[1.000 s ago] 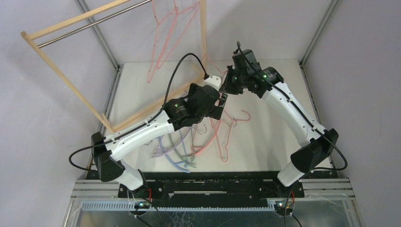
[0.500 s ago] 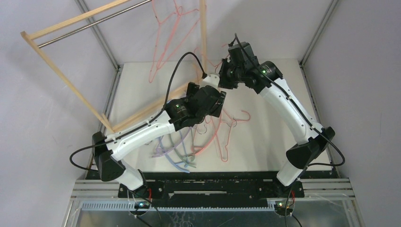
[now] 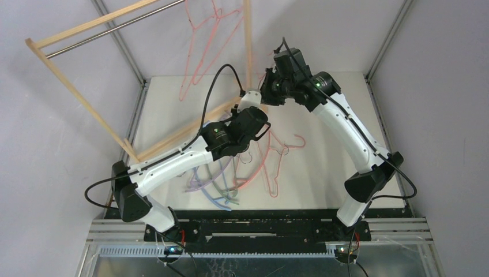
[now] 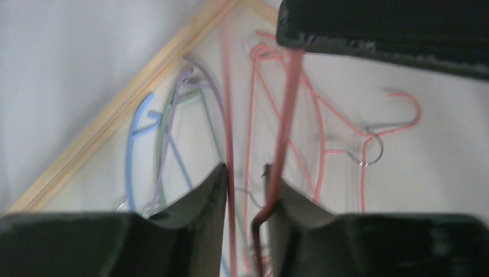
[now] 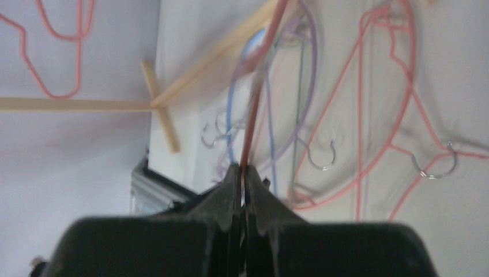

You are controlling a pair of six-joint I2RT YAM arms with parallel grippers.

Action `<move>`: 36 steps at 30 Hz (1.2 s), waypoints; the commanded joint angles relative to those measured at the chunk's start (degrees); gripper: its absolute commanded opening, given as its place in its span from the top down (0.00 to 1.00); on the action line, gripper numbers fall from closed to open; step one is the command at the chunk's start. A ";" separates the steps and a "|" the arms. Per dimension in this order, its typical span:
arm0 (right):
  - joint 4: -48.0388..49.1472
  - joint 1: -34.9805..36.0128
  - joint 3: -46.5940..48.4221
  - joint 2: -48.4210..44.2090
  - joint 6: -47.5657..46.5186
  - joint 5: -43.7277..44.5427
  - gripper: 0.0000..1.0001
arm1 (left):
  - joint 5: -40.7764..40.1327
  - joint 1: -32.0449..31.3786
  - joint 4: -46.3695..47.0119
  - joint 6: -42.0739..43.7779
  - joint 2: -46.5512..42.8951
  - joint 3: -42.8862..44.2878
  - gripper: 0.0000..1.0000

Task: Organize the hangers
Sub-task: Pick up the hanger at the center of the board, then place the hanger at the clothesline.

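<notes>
- White worktop (image 3: 334, 104) with plain pale walls around it. A light wooden rack frame (image 3: 75, 92) stands tilted at the far left, and its metal rod (image 3: 115, 30) runs along the top.
- Thin pink hanging hangers (image 3: 199, 57) dangle from the rod's right end, close to the upright post.
- Other hangers lie in a loose pile on the worktop under the arms: pink-red wire hangers (image 3: 271, 167) on the right, and lilac, green and blue hangers (image 3: 210, 184) on the left.
- Right tool (image 5: 245, 173) is pinched tight on a red wire hanger (image 5: 258, 104), held up above the pile.
- Left tool (image 4: 245, 173) sits just beside it with its jaws narrow. Strands of the red wire pass through the gap, and one bends against a finger (image 4: 288, 213). The gap looks wider than the wire.
</notes>
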 commanded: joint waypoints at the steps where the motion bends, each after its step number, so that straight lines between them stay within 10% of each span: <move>1: 2.20 0.85 4.17 -0.88 1.64 -3.20 1.00 | -3.34 0.07 -3.36 0.79 -1.18 -2.02 0.81; 10: 1.00 0.80 3.56 -2.10 0.15 -5.80 0.98 | 1.13 0.51 3.56 5.46 -4.58 -8.26 1.00; 20: 3.47 -9.67 -18.17 -15.35 -3.05 1.12 0.28 | 5.26 -0.13 1.62 9.42 -15.59 -18.11 1.00; 36: 8.65 -12.44 -28.28 -16.49 -4.82 0.92 0.31 | -6.33 -0.59 -5.22 6.53 -34.45 -9.57 1.00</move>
